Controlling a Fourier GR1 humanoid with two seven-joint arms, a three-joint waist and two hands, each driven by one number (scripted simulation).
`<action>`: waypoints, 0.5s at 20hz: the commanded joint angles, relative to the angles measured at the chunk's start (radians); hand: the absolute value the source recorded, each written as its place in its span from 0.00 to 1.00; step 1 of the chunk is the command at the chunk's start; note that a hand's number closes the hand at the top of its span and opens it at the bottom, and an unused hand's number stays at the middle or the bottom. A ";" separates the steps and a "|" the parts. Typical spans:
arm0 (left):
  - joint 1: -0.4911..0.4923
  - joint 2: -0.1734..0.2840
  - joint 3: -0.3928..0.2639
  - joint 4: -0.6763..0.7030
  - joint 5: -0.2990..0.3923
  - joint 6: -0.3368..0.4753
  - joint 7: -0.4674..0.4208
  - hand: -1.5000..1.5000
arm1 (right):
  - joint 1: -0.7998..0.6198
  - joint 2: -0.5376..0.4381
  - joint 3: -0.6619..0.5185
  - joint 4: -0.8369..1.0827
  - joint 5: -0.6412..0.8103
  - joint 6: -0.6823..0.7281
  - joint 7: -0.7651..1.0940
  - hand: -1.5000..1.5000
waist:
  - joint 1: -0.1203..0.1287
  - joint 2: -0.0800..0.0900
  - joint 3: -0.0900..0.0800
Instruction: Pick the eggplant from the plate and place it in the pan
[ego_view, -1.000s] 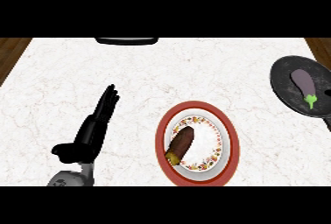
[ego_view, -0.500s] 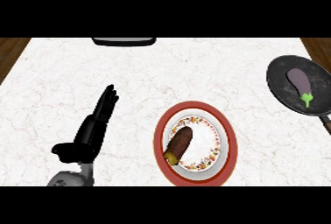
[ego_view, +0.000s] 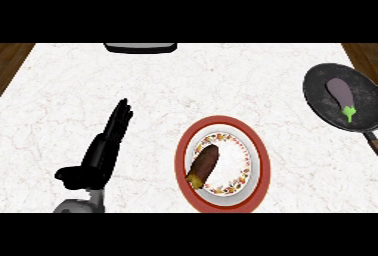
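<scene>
Purple, green-stemmed eggplant (ego_view: 341, 95) already lies in the black round pan (ego_view: 316, 97). A brown oblong vegetable (ego_view: 204, 165) sits on the red-rimmed patterned plate (ego_view: 221, 120). Your left hand (ego_view: 102, 152) rests released, fingers straight.

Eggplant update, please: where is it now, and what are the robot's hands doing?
Left hand open, holding nothing; right hand out of view. Purple eggplant lies in pan. Dark vegetable on plate. Nothing in the way.

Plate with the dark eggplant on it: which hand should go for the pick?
Left. The left hand is the only hand in view, open with straight fingers on the counter just left of the plate. The dark eggplant lies on the plate's left half. The right hand isn't visible.
</scene>
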 joint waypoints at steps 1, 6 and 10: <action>0.030 -0.016 -0.004 -0.015 -0.017 -0.003 -0.008 0.50 | 0.005 0.031 0.039 -0.062 -0.010 -0.051 0.055 0.00 | -0.007 -0.004 -0.002; 0.032 0.019 0.036 -0.087 0.011 -0.037 0.053 0.50 | 0.011 0.017 0.057 -0.056 -0.009 -0.070 0.054 0.00 | -0.003 -0.003 -0.001; 0.000 -0.022 0.035 -0.002 -0.018 -0.026 0.006 0.50 | 0.005 0.014 0.075 -0.063 -0.016 -0.087 0.077 0.00 | -0.006 -0.003 -0.001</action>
